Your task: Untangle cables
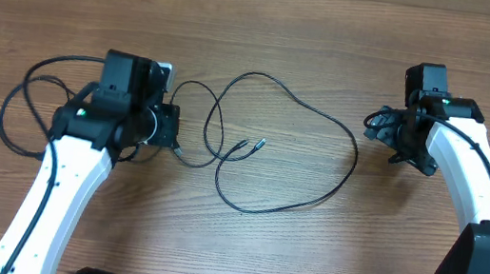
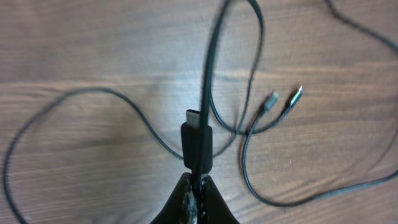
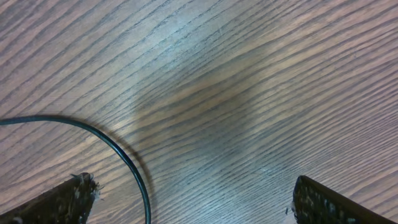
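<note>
Wood-grain tabletop [image 1: 336, 35] is filling the background as your left gripper [image 2: 198, 198] is pinching shut on one of the cables [image 1: 324, 119], just behind its black plug [image 2: 197, 140]. The thin cords are sprawling in crossed loops between the arms. Your right gripper [image 3: 196, 199] is hanging wide open and empty, just beside the far loop. They are looking light, limp and slippery, so you are probably better off gripping near the stiffer plug ends [image 2: 272, 99].
</note>
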{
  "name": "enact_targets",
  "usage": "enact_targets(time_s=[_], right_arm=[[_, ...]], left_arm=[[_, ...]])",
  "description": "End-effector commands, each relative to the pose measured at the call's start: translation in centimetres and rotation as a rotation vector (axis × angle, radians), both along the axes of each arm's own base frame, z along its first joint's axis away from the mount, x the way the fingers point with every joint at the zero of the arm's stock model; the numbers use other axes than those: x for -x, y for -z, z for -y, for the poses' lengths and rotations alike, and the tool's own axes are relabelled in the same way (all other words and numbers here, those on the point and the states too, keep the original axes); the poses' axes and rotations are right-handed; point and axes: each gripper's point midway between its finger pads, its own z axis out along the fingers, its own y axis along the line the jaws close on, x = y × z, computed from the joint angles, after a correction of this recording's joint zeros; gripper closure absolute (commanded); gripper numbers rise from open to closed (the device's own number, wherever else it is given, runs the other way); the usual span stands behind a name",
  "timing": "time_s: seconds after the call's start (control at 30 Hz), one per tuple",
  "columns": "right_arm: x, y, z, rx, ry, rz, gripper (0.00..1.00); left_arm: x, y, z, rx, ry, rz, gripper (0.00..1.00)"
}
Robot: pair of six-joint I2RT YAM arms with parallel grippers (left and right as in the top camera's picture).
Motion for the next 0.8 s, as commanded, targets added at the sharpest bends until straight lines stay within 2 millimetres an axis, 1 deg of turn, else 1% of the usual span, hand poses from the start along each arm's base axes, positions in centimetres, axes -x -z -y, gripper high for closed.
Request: enact_targets(time_s=[0.0, 0.23, 0.43, 0.5, 0.63, 0.77], right_arm=[[0.1, 0.3, 0.2, 0.014, -0.001, -0.008, 0.00], [0.1, 0.3, 0.2, 0.014, -0.001, -0.008, 0.00], [0.1, 0.3, 0.2, 0.014, -0.001, -0.008, 0.00], [0.1, 0.3, 0.2, 0.014, -0.001, -0.008, 0.00], [0.1, 0.3, 0.2, 0.014, -0.001, -0.008, 0.00], [0.1, 0.3, 0.2, 0.014, -0.001, -0.008, 0.00]], left_arm=[[0.1, 1.7, 1.5, 0.069, 0.030, -0.091, 0.96], [0.4, 6.3, 1.7, 0.078, -0.019, -0.263, 0.96], [-0.4, 9.4, 1.6, 0.089, -0.131, -0.345, 0.96], [-1.2, 10.3, 1.7, 0.102, -0.168, -0.351, 0.96], [-2.1, 11.3, 1.9, 0.120, -0.217, -0.352, 0.96], [-2.0, 12.2, 1.9, 0.128, -0.270, -0.387, 0.96]])
